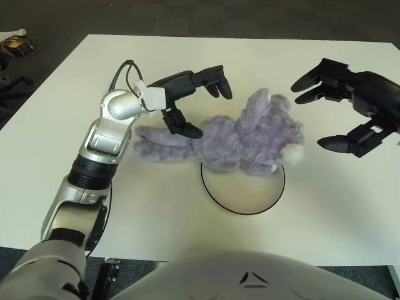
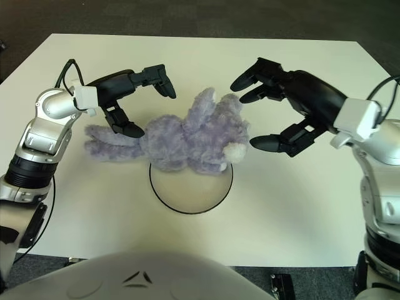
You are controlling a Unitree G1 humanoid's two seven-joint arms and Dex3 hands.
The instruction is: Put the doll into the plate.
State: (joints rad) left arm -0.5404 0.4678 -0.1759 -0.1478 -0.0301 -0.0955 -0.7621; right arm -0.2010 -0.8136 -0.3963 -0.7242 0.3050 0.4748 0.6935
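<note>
Doll (image 1: 240, 142), fuzzy purple plush, lies across the round plate's (image 1: 242, 210) far rim; left hand (image 1: 190, 103) and right hand (image 2: 281, 106) hover spread, empty. Right wrist shows only in right view.

Doll (image 1: 244, 140): a soft toy of shaggy lavender-grey plush, lying on its side across the white desk (image 1: 325, 206). A pale whitish patch shows at its right end. Two long limbs stretch flat to the left. Its lower edge overlaps the far rim of the plate; most of the body lies outside it.

Plate (image 1: 244, 190): round, shallow, cream-coloured inside with a thin dark rim, sitting flat on the desk, its near part bare.
</note>
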